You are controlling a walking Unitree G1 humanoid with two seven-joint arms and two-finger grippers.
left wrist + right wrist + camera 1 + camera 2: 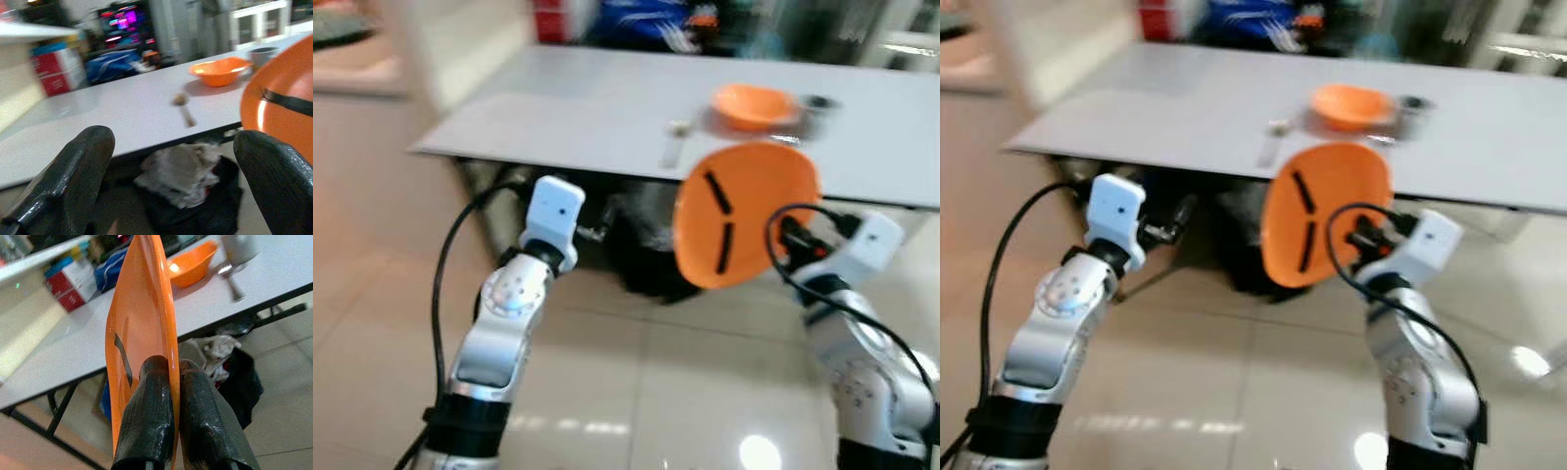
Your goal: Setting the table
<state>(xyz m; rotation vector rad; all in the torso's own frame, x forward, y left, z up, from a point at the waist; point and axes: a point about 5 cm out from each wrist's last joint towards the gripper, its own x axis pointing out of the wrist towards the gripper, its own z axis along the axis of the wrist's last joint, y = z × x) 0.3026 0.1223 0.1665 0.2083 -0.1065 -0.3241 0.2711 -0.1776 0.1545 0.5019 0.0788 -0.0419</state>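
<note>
My right gripper [171,382] is shut on the rim of an orange plate [744,211], which it holds on edge in the air just short of the grey table's [587,117] front edge. Black strips mark the plate's face. On the table behind it sit an orange bowl [754,106], a grey cup [818,106] to the bowl's right and a spoon [674,142] to its left. My left gripper [166,186] stands open and empty, raised before the table edge left of the plate, its fingers [78,171] wide apart.
Under the table lies a dark bag with crumpled cloth [186,181] on it, beside the black table legs [63,411]. A red box [54,73] and blue bags [117,66] stand beyond the far edge. Glossy tiled floor [636,392] lies below my arms.
</note>
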